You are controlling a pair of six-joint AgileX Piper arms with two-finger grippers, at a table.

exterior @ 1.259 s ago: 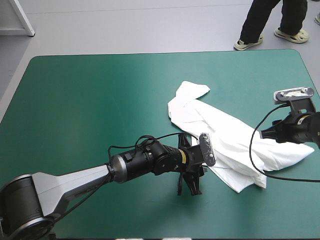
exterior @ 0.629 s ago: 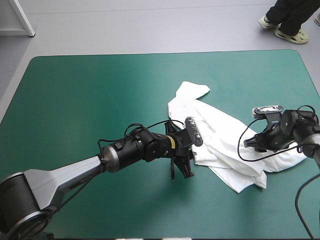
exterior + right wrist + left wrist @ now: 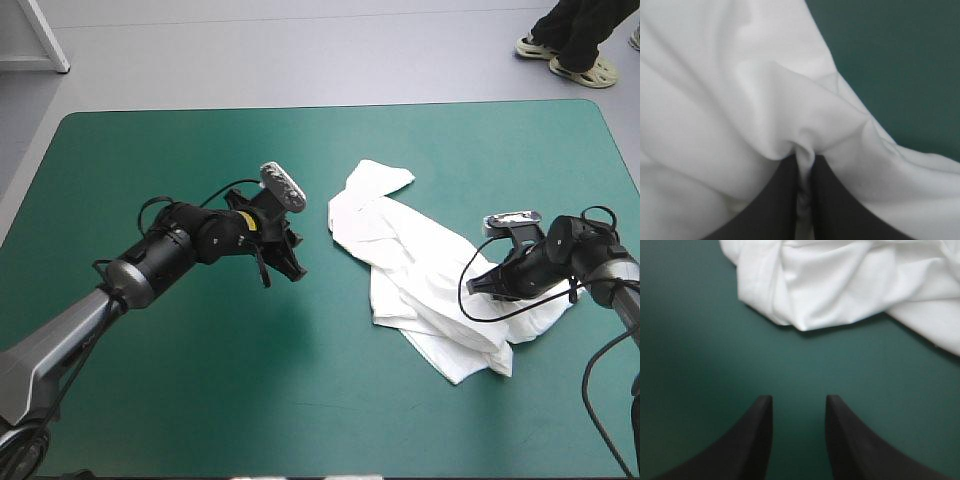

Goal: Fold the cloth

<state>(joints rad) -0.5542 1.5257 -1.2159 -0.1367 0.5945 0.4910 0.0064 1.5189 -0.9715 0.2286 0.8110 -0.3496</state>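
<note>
The white T-shirt (image 3: pixel 420 265) lies crumpled on the right half of the teal-green table, one end reaching toward the far edge. My left gripper (image 3: pixel 283 270) hovers to its left, apart from it. In the left wrist view this gripper (image 3: pixel 798 402) is open over bare cover, with the T-shirt (image 3: pixel 840 285) a short way ahead of it. My right gripper (image 3: pixel 480 287) rests on the shirt's right side. Seen from the right wrist, the gripper (image 3: pixel 804 167) is shut on a pinched fold of the T-shirt (image 3: pixel 740 100).
Bare teal-green cover (image 3: pixel 200 380) spreads across the left half and the near side. The table's right edge (image 3: pixel 625 170) lies beyond my right arm. A strip of bare cover (image 3: pixel 900 60) shows past the shirt in the right wrist view.
My left arm has swung left and toward the far side, away from the shirt's near edge. My right gripper has moved left onto the shirt, and the shirt's right part has drawn inward.
</note>
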